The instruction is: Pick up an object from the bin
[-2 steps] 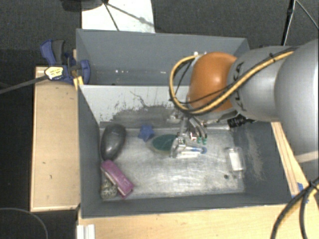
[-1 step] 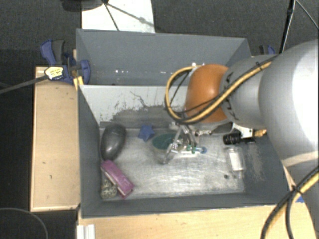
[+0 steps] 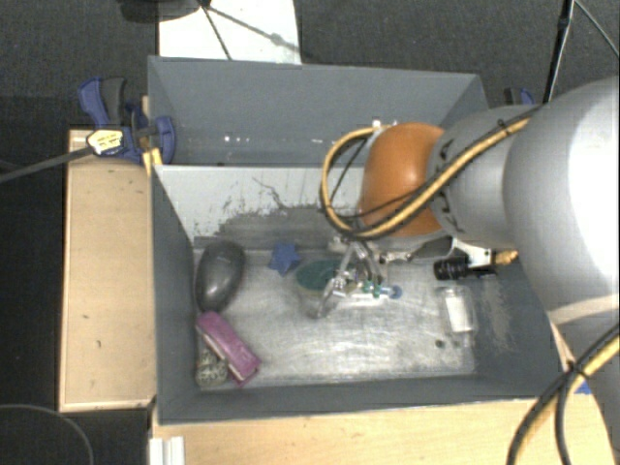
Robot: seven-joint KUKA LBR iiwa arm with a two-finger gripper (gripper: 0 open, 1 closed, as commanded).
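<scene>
Claw: mid-frame, low; can't tell wide or narrow.
Nearest: teal lump, just left of it.
Risk: I reckon it shoves the lump into the blue scrap, no grip.

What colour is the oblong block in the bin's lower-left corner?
The block is purple, best seen in the camera view.
</scene>
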